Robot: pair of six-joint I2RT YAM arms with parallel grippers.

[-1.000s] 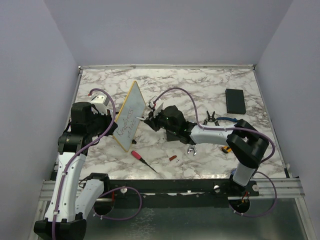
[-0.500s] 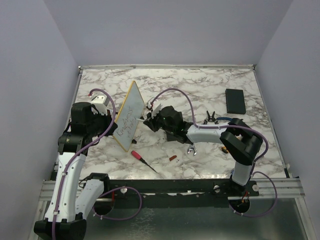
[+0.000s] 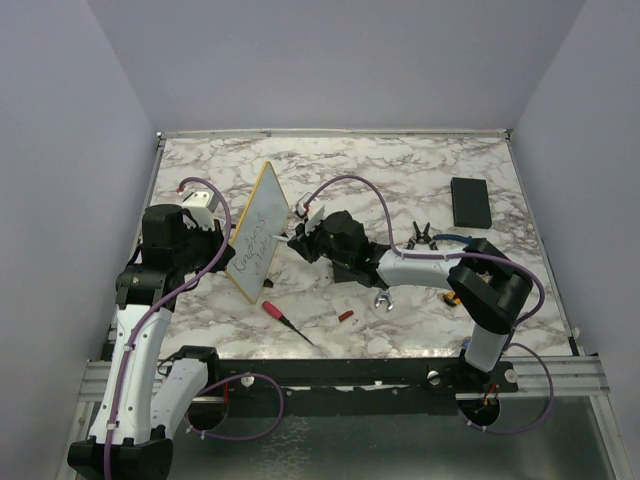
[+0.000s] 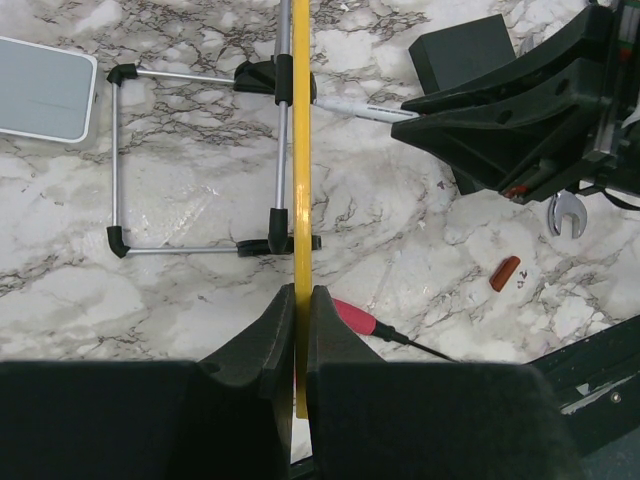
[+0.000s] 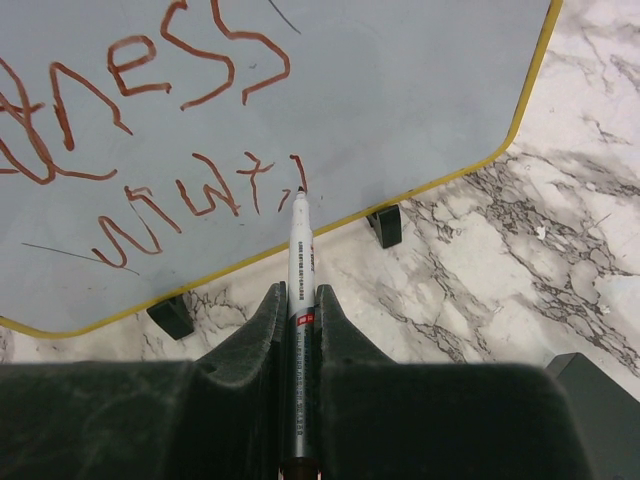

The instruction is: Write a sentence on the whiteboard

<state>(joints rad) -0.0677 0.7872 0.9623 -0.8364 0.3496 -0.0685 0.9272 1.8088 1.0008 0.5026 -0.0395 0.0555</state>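
Observation:
The whiteboard (image 3: 258, 232) stands tilted on edge, its pale face toward the right arm. In the left wrist view it shows edge-on as a yellow strip (image 4: 302, 150). My left gripper (image 4: 301, 292) is shut on its yellow frame at the upper edge. My right gripper (image 5: 300, 290) is shut on a white marker (image 5: 301, 255), whose tip touches the board face (image 5: 380, 80) at the end of the lower line. The sentence (image 5: 150, 80) runs in two lines of red-brown handwriting, cut off at the left of the right wrist view.
A wire stand (image 4: 195, 160) with black feet sits behind the board. A red-handled screwdriver (image 3: 285, 318), a small red cap (image 3: 345, 316) and a wrench (image 3: 383, 301) lie near the front. A black slab (image 3: 470, 201) lies back right, a black clip (image 3: 425, 236) beside the right arm.
The right gripper with the marker has shifted slightly back and forth beside the board's lower line. The left arm and the board have held still.

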